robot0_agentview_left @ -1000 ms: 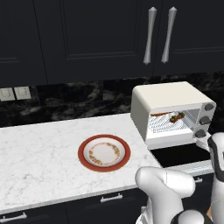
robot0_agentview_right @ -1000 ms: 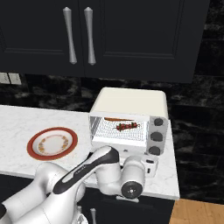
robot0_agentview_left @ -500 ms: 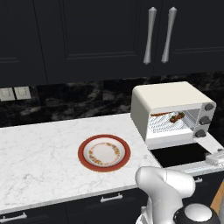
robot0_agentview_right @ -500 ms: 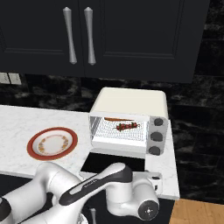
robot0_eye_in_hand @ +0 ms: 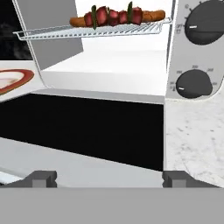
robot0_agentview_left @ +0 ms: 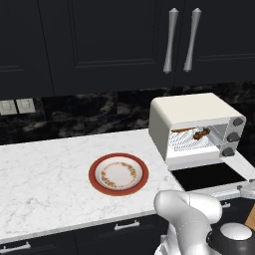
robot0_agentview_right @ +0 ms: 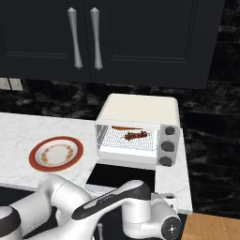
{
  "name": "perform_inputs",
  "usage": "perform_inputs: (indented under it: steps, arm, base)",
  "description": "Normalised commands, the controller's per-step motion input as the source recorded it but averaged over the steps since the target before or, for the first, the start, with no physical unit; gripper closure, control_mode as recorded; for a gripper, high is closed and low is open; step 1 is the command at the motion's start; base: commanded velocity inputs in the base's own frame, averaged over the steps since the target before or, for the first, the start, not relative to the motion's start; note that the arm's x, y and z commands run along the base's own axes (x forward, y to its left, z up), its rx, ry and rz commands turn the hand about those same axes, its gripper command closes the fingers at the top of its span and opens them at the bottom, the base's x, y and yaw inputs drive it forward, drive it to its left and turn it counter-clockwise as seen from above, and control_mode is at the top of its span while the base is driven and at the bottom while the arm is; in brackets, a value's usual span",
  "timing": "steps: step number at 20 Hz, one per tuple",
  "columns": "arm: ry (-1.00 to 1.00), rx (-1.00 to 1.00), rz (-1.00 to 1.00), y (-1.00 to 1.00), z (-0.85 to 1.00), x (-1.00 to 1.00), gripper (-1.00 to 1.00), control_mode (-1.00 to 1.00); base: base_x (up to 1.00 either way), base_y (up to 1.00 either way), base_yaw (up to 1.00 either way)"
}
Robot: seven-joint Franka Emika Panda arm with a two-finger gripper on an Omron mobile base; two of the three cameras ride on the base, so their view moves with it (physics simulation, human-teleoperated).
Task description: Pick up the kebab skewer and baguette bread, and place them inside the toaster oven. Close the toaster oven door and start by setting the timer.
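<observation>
Fingertips of the end effector [robot0_eye_in_hand: 104, 179] rise far apart at the bottom of the hand view, spread wide with nothing between them, and they sit low at the front lip of the bench [robot0_agentview_left: 45, 184]. Directly beyond them lies the toaster oven door [robot0_eye_in_hand: 83, 127], dropped flat and pointing toward the arm, its dark glass facing up and its pale handle bar [robot0_eye_in_hand: 78, 168] running crosswise just past the fingertips. That crosswise lie is what the next move turns on: as I judge it, the bar's long axis runs along the line between the two fingers, so they would have to come under or over the near edge and swing it up and away toward the oven mouth. Farther in, the toaster oven [robot0_agentview_right: 140, 112] stands open, with its knobs [robot0_eye_in_hand: 193, 84] to the right of the cavity in the hand view. On the wire rack [robot0_eye_in_hand: 96, 30] rest the kebab skewer [robot0_eye_in_hand: 114, 16] and, behind it and lying the same way, the baguette bread [robot0_eye_in_hand: 151, 15]; both appear already placed. Off to the left on the bench sits a red-rimmed plate [robot0_agentview_left: 118, 174].
</observation>
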Motion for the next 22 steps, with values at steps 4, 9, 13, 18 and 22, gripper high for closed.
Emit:
perform_inputs:
  steps: [4,9,13,18,22]
  arm:
    - [0.04,0.0,0.11,-0.22,-0.21,-0.04,-1.0,-1.0]
    - [0.02,0.01,0.07,-0.29,-0.33,-0.2,-1.0,-1.0]
    - [0.0,0.05,0.04,-0.42,-0.32,-0.22,-1.0,-1.0]
    - [0.0,0.07,0.0,-0.17,-0.22,0.09,-1.0,-1.0]
    - [0.0,0.14,0.0,-0.15,-0.09,0.31,-1.0,-1.0]
  base:
    - [0.0,0.0,0.0]
    - [0.0,0.0,0.0]
    - [0.0,0.0,0.0]
    - [0.0,0.0,0.0]
    - [0.0,0.0,0.0]
